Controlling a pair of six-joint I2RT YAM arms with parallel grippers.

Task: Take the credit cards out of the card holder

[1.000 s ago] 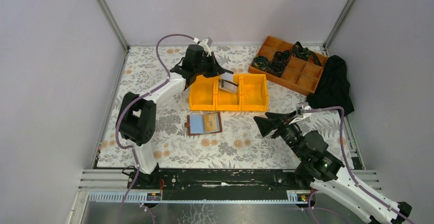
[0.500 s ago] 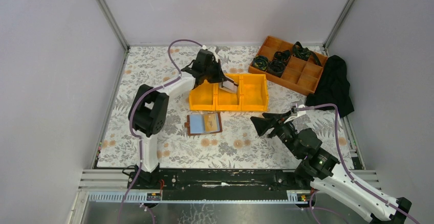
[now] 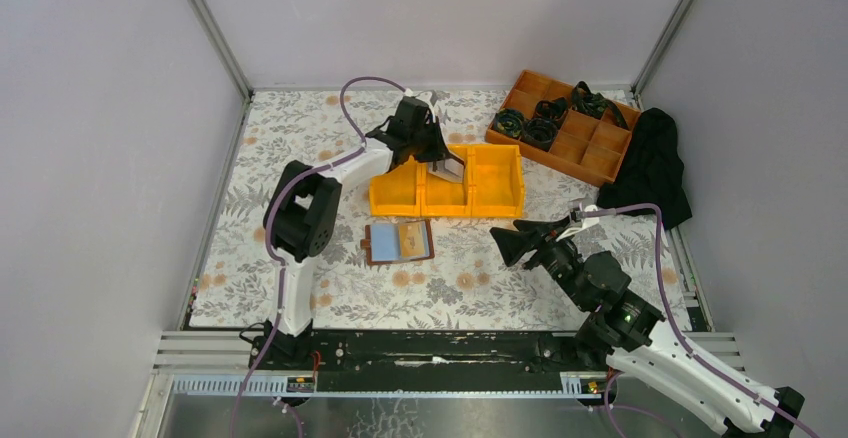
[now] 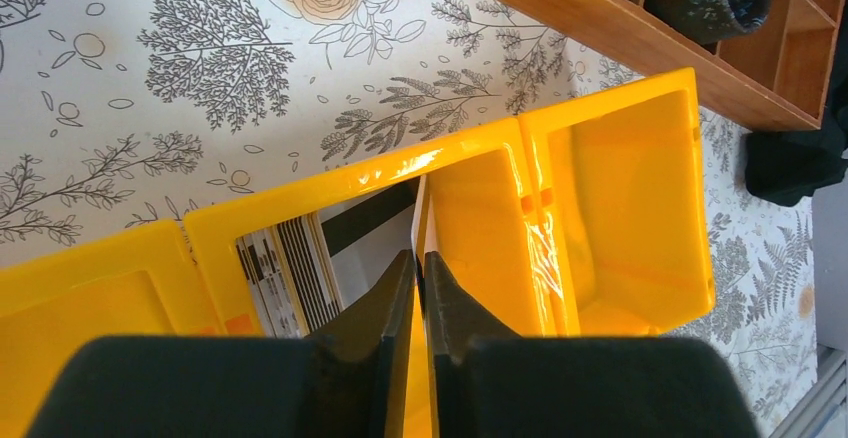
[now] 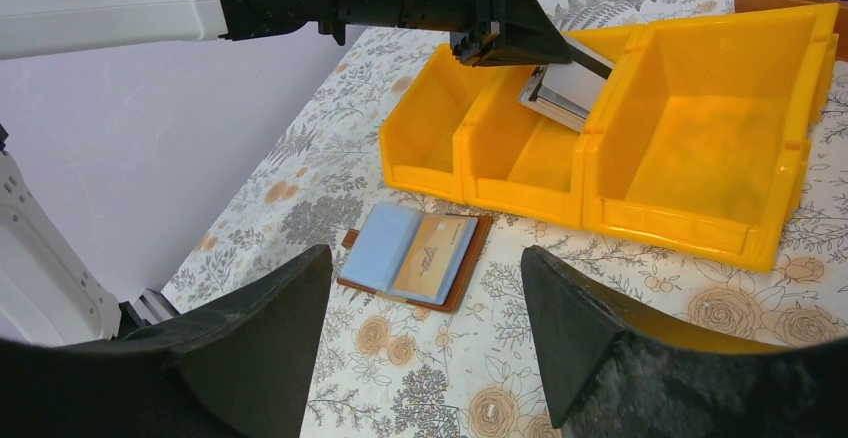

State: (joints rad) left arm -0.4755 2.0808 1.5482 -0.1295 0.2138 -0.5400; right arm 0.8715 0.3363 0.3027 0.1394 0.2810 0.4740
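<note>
The brown card holder (image 3: 399, 242) lies open on the flowered cloth, a tan credit card in its right sleeve (image 5: 437, 256). My left gripper (image 3: 442, 150) is over the middle compartment of the yellow bins (image 3: 497, 208). It is shut on a thin pale card held edge-on (image 4: 418, 208). Other cards, one with a dark stripe (image 4: 330, 248), lie in that compartment. They also show in the right wrist view (image 5: 560, 93). My right gripper (image 3: 510, 244) is open and empty, hovering to the right of the holder, apart from it.
A wooden divided tray (image 3: 590, 153) with dark rolled items stands at the back right, a black cloth (image 3: 652, 163) beside it. The outer two yellow compartments (image 5: 700, 138) hold nothing. Grey walls enclose the table.
My left gripper has moved right and lower over the middle compartment with the card in it. My right gripper has shifted slightly left towards the holder.
</note>
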